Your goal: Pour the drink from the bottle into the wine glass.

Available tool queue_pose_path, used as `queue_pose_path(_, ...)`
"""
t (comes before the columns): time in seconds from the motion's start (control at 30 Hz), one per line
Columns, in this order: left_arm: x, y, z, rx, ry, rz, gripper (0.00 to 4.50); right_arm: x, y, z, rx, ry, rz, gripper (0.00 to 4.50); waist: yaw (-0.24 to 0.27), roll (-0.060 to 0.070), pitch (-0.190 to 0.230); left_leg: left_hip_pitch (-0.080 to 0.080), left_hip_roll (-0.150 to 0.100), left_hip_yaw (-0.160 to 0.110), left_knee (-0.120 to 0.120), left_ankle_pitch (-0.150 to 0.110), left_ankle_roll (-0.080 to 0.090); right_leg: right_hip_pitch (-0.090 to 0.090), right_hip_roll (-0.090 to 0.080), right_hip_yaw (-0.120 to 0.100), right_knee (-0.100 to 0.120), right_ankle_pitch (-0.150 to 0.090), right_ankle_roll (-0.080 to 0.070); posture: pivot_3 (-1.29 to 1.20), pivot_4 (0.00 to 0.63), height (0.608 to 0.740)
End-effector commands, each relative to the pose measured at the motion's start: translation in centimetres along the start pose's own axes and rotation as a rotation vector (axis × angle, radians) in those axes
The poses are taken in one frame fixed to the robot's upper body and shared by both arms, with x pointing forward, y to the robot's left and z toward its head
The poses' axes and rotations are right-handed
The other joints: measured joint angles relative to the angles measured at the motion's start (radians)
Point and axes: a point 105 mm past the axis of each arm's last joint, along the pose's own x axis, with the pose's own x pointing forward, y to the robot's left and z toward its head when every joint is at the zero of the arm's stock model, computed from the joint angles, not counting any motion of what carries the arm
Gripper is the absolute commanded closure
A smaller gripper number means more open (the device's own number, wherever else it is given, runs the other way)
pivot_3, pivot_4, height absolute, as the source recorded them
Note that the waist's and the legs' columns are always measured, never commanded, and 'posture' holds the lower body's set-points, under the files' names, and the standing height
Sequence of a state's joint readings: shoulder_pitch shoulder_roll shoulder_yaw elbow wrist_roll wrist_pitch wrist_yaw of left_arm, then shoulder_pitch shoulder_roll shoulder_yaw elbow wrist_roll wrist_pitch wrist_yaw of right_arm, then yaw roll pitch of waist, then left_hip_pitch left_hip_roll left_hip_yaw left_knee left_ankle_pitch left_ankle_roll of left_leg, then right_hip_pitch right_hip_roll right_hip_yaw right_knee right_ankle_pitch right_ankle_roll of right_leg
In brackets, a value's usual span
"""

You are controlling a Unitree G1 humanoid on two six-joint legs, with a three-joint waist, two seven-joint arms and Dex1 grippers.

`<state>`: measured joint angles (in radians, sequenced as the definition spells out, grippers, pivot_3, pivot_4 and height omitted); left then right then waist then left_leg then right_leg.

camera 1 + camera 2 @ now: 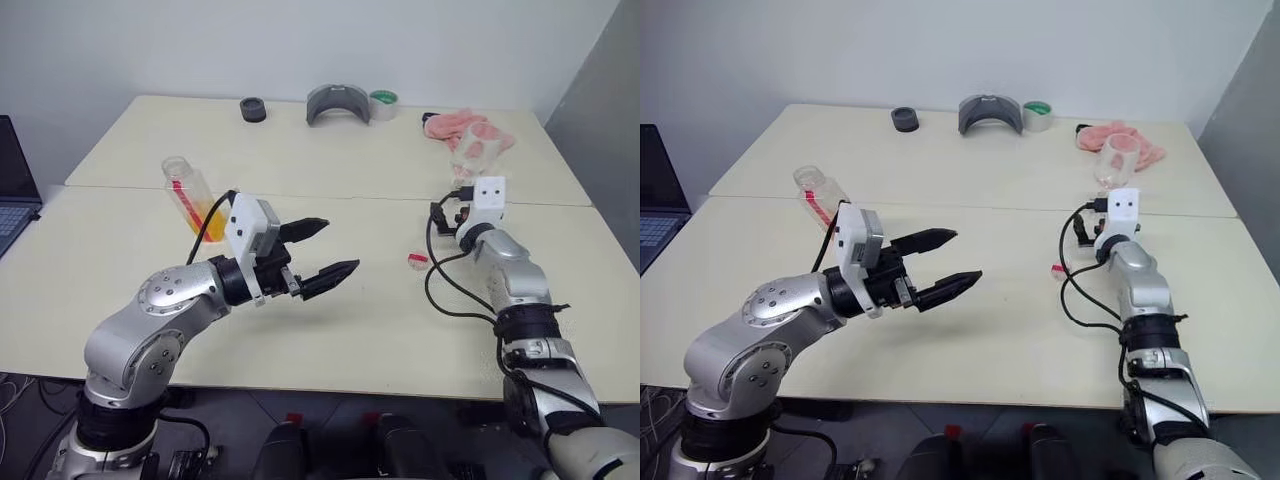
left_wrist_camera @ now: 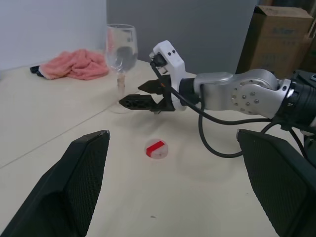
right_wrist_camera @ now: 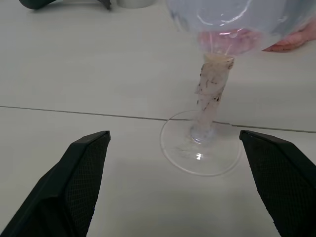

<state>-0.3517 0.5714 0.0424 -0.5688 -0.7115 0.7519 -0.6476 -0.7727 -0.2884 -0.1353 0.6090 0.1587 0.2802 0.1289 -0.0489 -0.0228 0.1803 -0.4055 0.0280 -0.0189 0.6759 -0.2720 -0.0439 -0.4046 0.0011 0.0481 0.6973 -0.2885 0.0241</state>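
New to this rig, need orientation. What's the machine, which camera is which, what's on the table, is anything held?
It is a humanoid robot with two arms, each ending in a two-finger gripper. Two pictures come from its head, looking down over a table; the other two come from wrist cameras looking along each gripper's fingers. The left gripper is open in the air, holding nothing. The right gripper is open near the stem of the empty wine glass, not touching it. The bottle, cap off, holds some orange drink. Its red cap lies between the arms. A pink cloth lies at the back.
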Motion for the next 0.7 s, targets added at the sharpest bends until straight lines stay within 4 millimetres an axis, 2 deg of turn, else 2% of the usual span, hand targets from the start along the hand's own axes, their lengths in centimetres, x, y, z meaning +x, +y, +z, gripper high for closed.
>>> queue_pose_path(0.03,0.1,0.3,1.1,0.054,-0.023,-0.010,0.05,1.2,-0.6,1.8,0.023,-0.067,-0.047,0.00,-0.001,0.000,0.000,0.000,0.000,0.000,0.000,0.000,0.000,0.000,0.000,0.000,0.000,0.000,0.000,0.00,0.150,0.740)
queue_pose_path(0.23,0.0,0.5,1.0,0.065,-0.020,0.001,0.05,2.4,-1.6,2.5,0.029,-0.083,-0.132,0.00,-0.006,0.000,0.000,0.000,0.000,0.001,0.000,0.000,0.000,0.000,-0.001,0.001,0.000,0.000,0.000,0.00,0.150,0.740)
queue_pose_path(0.53,-0.1,0.8,1.0,0.080,-0.020,0.027,0.05,2.9,-0.7,2.1,0.152,-0.077,-0.143,0.00,-0.007,0.000,0.000,0.000,0.000,0.001,0.000,0.000,0.000,0.000,-0.002,0.001,0.000,0.000,0.000,0.00,0.150,0.740)
queue_pose_path(0.7,-0.3,0.7,0.9,0.083,-0.017,0.033,0.00,2.9,-0.4,2.4,0.211,-0.115,-0.144,1.65,-0.007,0.000,0.000,0.000,0.000,0.001,0.000,0.000,0.000,0.000,-0.002,0.001,0.000,0.000,0.000,0.00,0.150,0.740)
